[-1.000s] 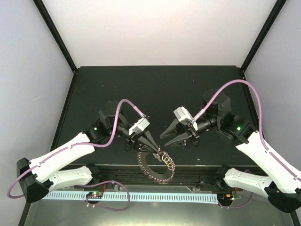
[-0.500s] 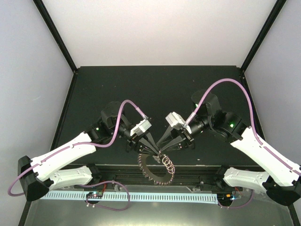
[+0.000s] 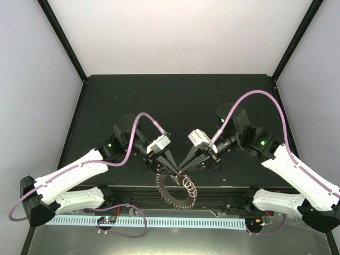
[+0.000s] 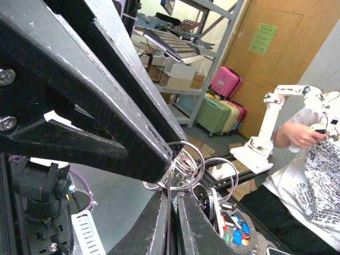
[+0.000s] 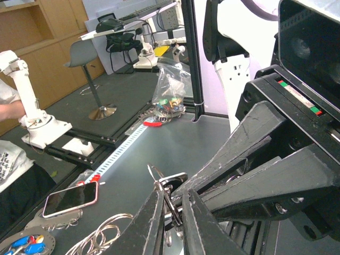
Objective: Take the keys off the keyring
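With left jaws pinched on the keyring (image 3: 163,192) and right jaws narrowed on a small metal piece (image 5: 170,180) beside the left tips, looks barely begun, nothing visibly off it yet.

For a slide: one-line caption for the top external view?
Left gripper grips the keyring by its wire loops while right gripper narrows on a small metal piece.

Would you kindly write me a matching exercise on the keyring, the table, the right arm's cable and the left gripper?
1 keyring
2 table
3 right arm's cable
4 left gripper

a purple
b flat black surface
c jaws shut on wire loops
d grey, at the table's near edge

Pairs: 1-d, 2-b, 3-a, 4-c
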